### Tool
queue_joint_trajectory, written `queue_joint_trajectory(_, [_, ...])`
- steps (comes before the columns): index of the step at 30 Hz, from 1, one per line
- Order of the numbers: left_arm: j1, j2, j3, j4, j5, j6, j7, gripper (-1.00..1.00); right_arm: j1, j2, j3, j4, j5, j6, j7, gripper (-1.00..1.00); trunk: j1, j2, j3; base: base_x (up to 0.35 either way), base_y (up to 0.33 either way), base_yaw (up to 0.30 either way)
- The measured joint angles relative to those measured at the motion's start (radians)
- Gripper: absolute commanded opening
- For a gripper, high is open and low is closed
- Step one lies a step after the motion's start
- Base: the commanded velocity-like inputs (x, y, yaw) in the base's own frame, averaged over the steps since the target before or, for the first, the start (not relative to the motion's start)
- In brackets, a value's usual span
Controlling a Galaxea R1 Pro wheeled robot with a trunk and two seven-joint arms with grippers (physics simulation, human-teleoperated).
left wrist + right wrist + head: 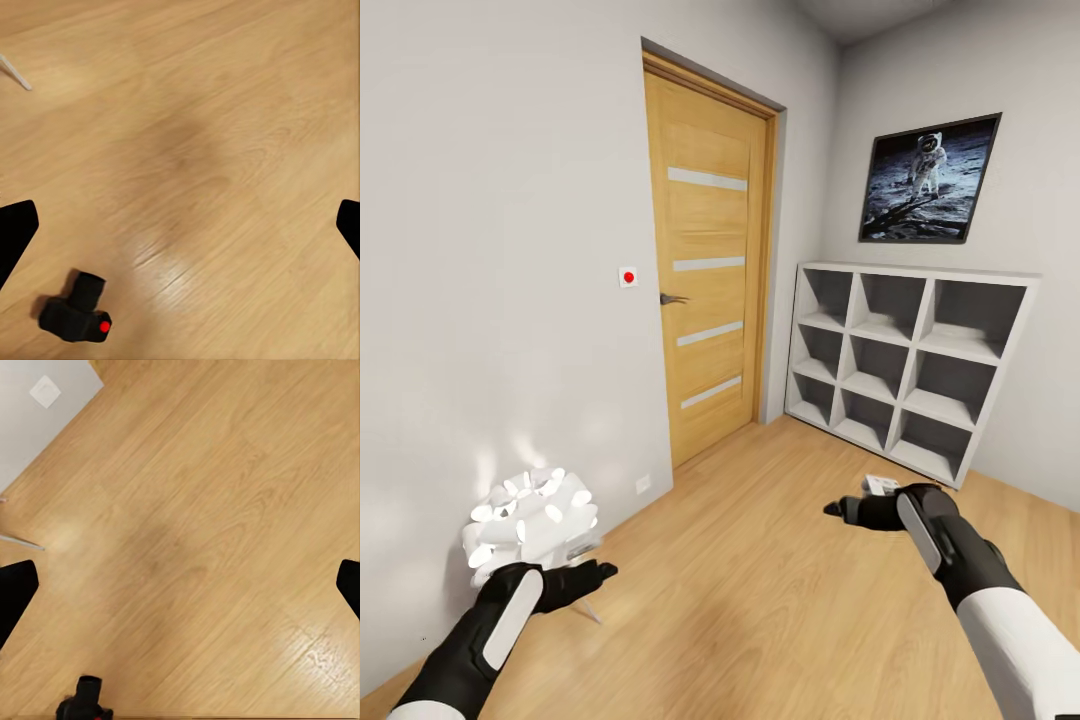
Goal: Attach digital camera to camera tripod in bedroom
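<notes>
Digital camera (76, 313) on floor beneath left gripper (180, 225)

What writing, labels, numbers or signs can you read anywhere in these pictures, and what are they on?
No readable text in any view.
Wall plate beside the wooden door: a red dot, no lettering.
Astronaut poster: no caption.
Digital camera on the floor: a red button, no legible brand.

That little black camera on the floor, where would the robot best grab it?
Probably from above, across the digital camera's boxy body, fingers on its two flat sides. It lies alone on the wood floor with its lens sticking out to one side, so the rounded lens and red button are poorer places to pinch.
</notes>
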Motion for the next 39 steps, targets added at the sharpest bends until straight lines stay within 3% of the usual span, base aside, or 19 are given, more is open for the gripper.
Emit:
queue_joint_trajectory(10, [-0.004,-0.053,-0.004,-0.012,0.0,-0.002,0.106,1.0,-0.001,0.0,-0.008,-0.006,-0.002,0.057,0.033,1.0,0.0,0.0,0.0,0.0,0.0,0.0])
queue_joint_trajectory(16, [-0.004,-0.067,-0.003,-0.015,0.005,-0.005,0.121,1.0,-0.001,0.0,-0.009,-0.002,0.0,0.06,0.039,1.0,0.0,0.0,0.0,0.0,0.0,0.0])
queue_joint_trajectory(32, [-0.004,-0.069,0.005,-0.022,0.021,-0.004,0.113,1.0,-0.001,0.0,-0.01,0.0,0.004,0.058,0.041,1.0,0.061,-0.112,-0.05,0.0,0.0,0.0])
queue_joint_trajectory(39, [-0.004,-0.068,0.006,-0.039,0.075,-0.001,0.112,1.0,-0.001,-0.003,-0.012,0.0,0.003,0.059,0.041,1.0,0.088,-0.161,-0.072,0.0,0.0,0.0])
